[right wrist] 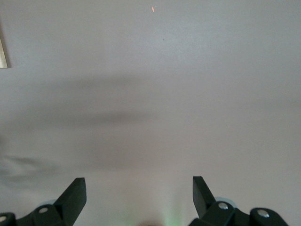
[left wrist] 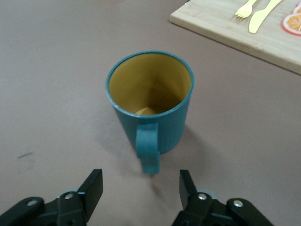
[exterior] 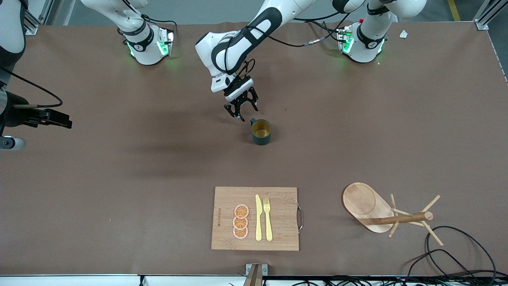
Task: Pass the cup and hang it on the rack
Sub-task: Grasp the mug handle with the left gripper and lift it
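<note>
The dark teal cup [exterior: 261,131] stands upright on the brown table near its middle, its yellowish inside showing. In the left wrist view the cup [left wrist: 150,101] has its loop handle turned toward my left gripper [left wrist: 141,188]. My left gripper [exterior: 242,108] is open and empty, low beside the cup, and its fingertips stop just short of the handle. The wooden rack [exterior: 381,210], with its oval base, post and thin pegs, is near the front camera toward the left arm's end. My right gripper [exterior: 59,118] waits, open and empty, at the right arm's end; it is also in its wrist view [right wrist: 139,193].
A bamboo cutting board [exterior: 281,206] with a yellow knife [exterior: 258,218], a fork [exterior: 268,218] and orange slices [exterior: 241,221] lies nearer the front camera than the cup; its corner shows in the left wrist view [left wrist: 221,23]. Black cables [exterior: 456,246] loop beside the rack.
</note>
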